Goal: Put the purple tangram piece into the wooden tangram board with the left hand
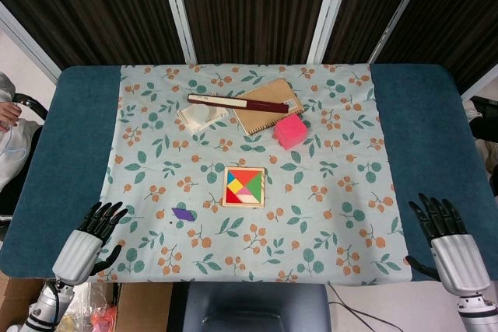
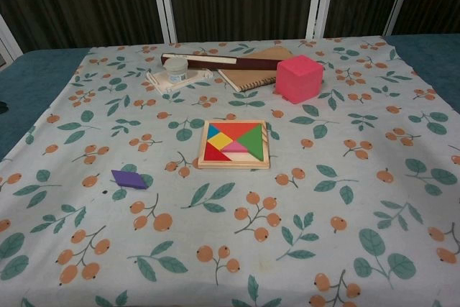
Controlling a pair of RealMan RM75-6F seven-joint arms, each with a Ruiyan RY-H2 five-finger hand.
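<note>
Purple and flat, the tangram piece [image 1: 184,214] lies on the floral cloth [image 1: 334,192] toward the front left part of the surface [image 1: 70,153], well apart from the wooden tangram board [image 1: 243,186], which sits near the middle with colored pieces already in it. The left robot hand [image 1: 97,227] hovers at the front left edge of the surface, fingers spread and holding nothing, near the purple piece but not touching it. The right robot hand [image 1: 443,227] hovers at the front right edge, fingers likewise apart and empty. Toward the back edge, a pink cube [image 1: 290,131] stands just beside a brown notebook [image 1: 268,105], a dark red ruler-like bar [image 1: 237,103] lies across the notebook, and a small white-lidded jar [image 2: 176,70] rests on a pale card [image 1: 202,117].
</note>
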